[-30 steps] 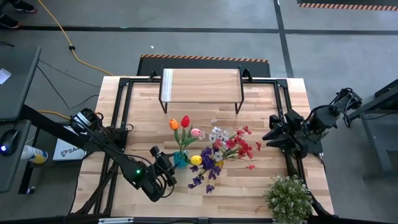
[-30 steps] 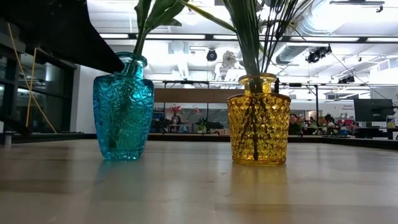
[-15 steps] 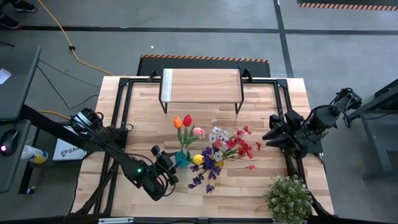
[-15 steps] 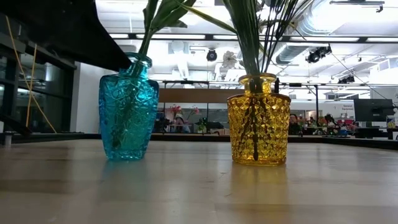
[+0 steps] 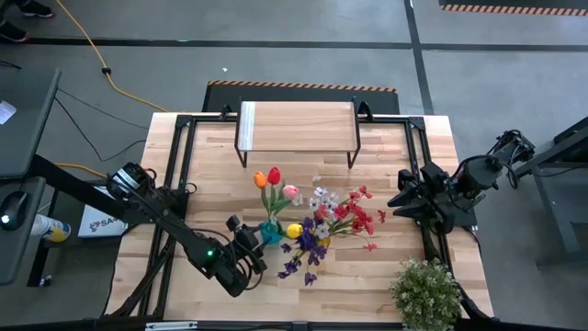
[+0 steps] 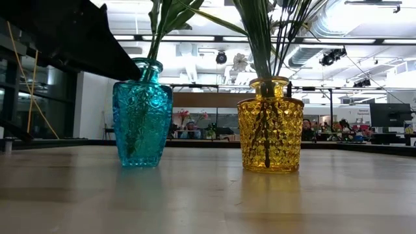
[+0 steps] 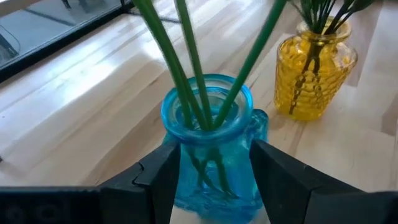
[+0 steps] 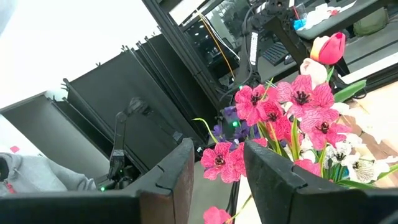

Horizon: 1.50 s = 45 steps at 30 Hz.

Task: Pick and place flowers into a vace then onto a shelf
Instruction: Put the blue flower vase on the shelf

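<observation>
Two glass vases stand near the middle of the table (image 5: 211, 156), a blue vase (image 6: 142, 114) and a yellow vase (image 6: 270, 125), close to each other but not touching. The left gripper (image 7: 211, 171) has its two dark fingers (image 7: 163, 174) on both sides of the blue vase, under the rim, and it is closed on the glass. In this vase there are tulips (image 5: 274, 184), orange, red and pink, with long green stems going up between the fingers. The vase sits upright on the wood in the low view.

The yellow vase is just beside it, on the side toward the right arm, and it holds the red, purple and white sprays (image 5: 342, 218), which lean out over the table. A yellow tulip (image 5: 294, 231) stands among the other flowers.

The right gripper (image 8: 214, 165) waits at the right edge of the table, well apart from the flowers, and it holds nothing; its fingers are a little apart.

The shelf (image 5: 297, 127) is at the far side of the table, with its plank top bare. A potted plant (image 5: 425, 292) stands in the near right corner.
</observation>
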Each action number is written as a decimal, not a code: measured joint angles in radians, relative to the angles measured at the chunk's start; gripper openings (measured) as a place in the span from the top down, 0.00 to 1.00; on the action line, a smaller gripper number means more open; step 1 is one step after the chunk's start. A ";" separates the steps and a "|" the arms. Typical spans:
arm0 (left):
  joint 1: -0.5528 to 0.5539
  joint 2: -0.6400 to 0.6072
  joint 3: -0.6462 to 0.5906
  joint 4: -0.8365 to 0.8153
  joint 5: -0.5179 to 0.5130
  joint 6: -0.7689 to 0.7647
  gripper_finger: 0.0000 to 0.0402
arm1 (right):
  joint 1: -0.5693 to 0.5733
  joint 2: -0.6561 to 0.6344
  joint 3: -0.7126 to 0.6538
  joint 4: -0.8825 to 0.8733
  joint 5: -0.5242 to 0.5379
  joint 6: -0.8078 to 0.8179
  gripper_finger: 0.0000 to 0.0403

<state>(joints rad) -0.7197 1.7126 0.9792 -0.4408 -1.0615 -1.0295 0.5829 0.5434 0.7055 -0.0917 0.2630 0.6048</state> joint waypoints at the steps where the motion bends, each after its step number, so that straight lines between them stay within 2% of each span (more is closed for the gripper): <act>1: 0.000 0.010 0.000 0.013 -0.008 -0.002 0.43 | 0.000 0.000 0.000 0.000 0.000 0.000 0.68; 5: 0.000 0.032 0.001 0.056 -0.018 -0.002 0.43 | 0.000 0.000 0.000 0.000 0.000 0.002 0.68; 26: 0.000 0.033 0.000 0.047 -0.056 0.015 0.43 | 0.000 0.000 0.000 0.000 0.016 0.023 0.68; 33: 0.000 0.034 0.007 0.051 -0.125 0.023 0.43 | 0.000 0.000 0.000 0.000 0.019 0.023 0.68; 45: 0.001 0.034 0.008 0.049 -0.127 0.023 0.43 | 0.000 0.000 0.000 0.000 0.023 0.023 0.68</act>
<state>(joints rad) -0.7189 1.7466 0.9874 -0.3916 -1.1889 -1.0065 0.5831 0.5438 0.7055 -0.0914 0.2863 0.6281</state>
